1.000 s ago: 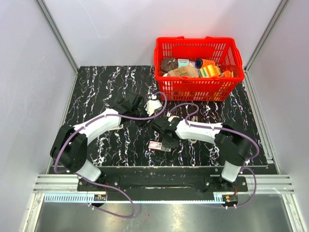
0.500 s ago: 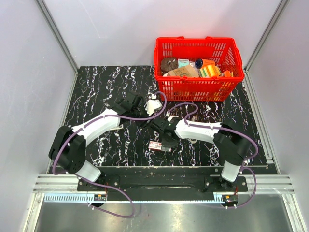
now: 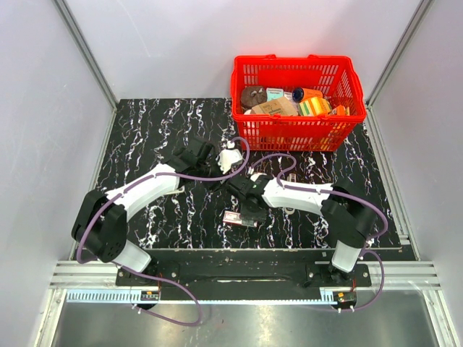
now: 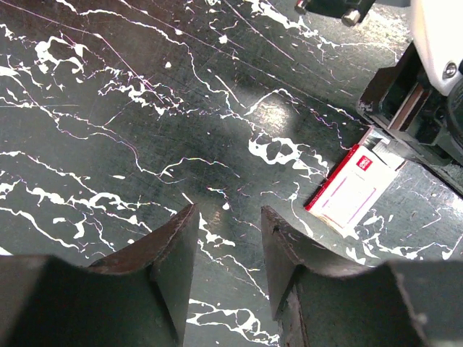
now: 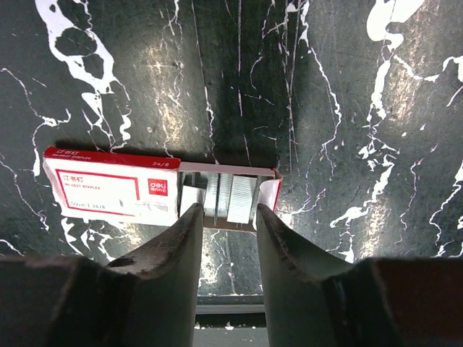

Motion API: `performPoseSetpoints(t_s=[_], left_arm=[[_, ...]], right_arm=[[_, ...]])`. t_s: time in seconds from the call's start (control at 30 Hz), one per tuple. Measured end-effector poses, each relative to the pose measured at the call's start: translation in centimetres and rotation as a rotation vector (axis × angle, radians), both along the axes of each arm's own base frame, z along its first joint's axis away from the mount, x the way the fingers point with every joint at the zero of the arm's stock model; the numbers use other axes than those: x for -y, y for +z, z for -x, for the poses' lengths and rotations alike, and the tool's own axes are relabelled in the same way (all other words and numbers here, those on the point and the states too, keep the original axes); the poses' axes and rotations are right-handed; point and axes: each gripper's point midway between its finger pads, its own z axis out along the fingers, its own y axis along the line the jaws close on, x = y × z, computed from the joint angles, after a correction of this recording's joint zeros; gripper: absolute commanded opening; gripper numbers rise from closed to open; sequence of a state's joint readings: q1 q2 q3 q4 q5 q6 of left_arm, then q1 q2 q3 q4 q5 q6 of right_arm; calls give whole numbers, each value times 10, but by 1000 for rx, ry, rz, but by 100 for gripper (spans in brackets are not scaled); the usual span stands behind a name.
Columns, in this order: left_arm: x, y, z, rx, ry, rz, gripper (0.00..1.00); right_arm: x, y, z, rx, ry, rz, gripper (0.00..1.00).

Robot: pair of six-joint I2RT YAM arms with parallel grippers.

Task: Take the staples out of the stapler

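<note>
A white and red staple box (image 5: 108, 189) lies on the black marble table, its tray pulled out to the right with silver staple strips (image 5: 230, 196) in it. My right gripper (image 5: 228, 217) is open, its fingertips just above and either side of the tray's near edge, holding nothing. In the top view the box (image 3: 237, 218) lies just under the right gripper (image 3: 249, 208). My left gripper (image 4: 228, 217) is open and empty over bare table, with the box (image 4: 354, 191) to its right. A small dark and white object (image 3: 286, 176) lies behind the right arm; I cannot tell whether it is the stapler.
A red basket (image 3: 296, 134) holding several items stands at the back right. The left gripper (image 3: 217, 176) and the right gripper are close together near the table's middle. The table's front edge is just below the box.
Both arms have shifted only slightly. The staple box lies in the same place.
</note>
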State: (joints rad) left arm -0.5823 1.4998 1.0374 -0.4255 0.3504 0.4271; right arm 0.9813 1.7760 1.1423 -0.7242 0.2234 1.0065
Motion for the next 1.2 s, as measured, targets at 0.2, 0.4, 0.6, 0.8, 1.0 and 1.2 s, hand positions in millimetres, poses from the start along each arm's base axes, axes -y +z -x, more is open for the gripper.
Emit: performPoseSetpoints(t_s=[0.2,0.4,0.6,0.8,1.0,1.2], left_arm=[[1,0,1,2,-5,-1,43],[0,-1,-1,27,-37,-17,37],[-12,-29,8,19,-97,-96,24],[-29,-66,23,0,-148,-209,20],[-25,-83,35,7,-206,-263,20],[-15,-86,38,29,-239,-270,21]], right_arm=[[0,14,-2,28,11,-22,31],[2,57,-10,120,18,-96,20],[41,53,-18,74,-71,-250,17],[65,8,9,-115,-99,-321,10],[39,8,-2,-137,-58,-461,9],[29,-2,-4,-162,-43,-500,8]])
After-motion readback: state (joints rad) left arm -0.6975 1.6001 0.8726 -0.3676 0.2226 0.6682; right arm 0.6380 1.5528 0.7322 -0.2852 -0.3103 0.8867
